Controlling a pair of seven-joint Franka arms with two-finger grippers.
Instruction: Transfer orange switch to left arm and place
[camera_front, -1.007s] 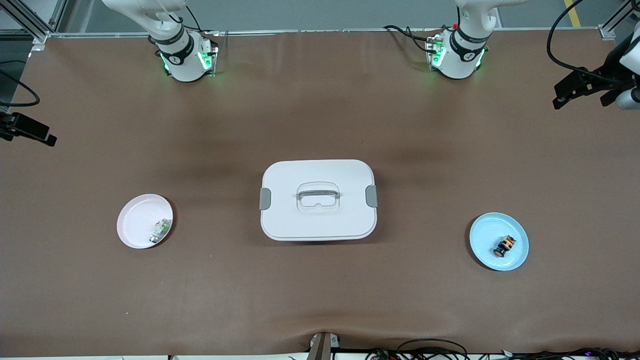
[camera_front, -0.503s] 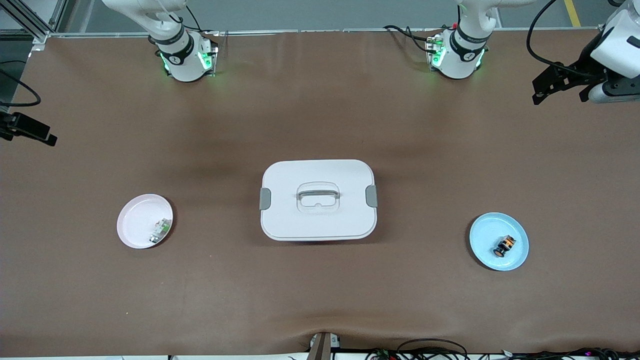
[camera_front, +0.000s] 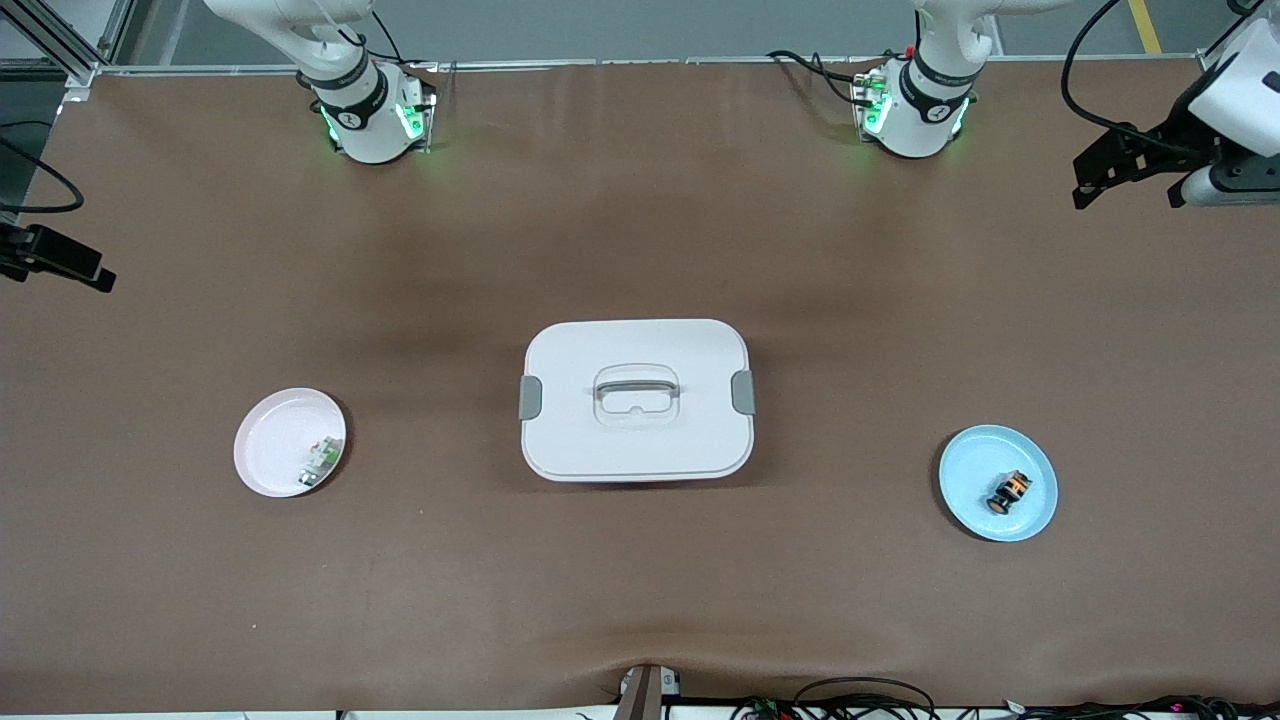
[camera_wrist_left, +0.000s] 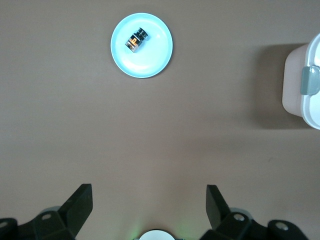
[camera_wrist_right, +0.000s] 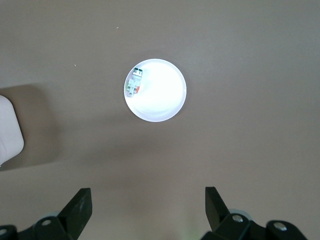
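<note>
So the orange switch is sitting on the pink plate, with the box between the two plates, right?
Not quite. The orange switch sits on the blue plate, as the front view shows; the pink plate holds a small white-and-green part. The box is indeed between the two plates.

Box (camera_wrist_left: 303, 80): cut off at the right edge of the left wrist view, one grey latch (camera_wrist_left: 312, 81) showing; in the right wrist view only a rounded corner enters at the left edge.

Left pincer (camera_wrist_left: 149, 207): finger bases run off the bottom edge of the left wrist view.

Right pincer (camera_wrist_right: 148, 207): cropped likewise in the right wrist view; in the front view, only a dark piece shows at the left edge.

Orange switch (camera_front: 1009, 491): markings too small to read.

White-and-green part (camera_front: 320, 462): detail indistinct.
</note>
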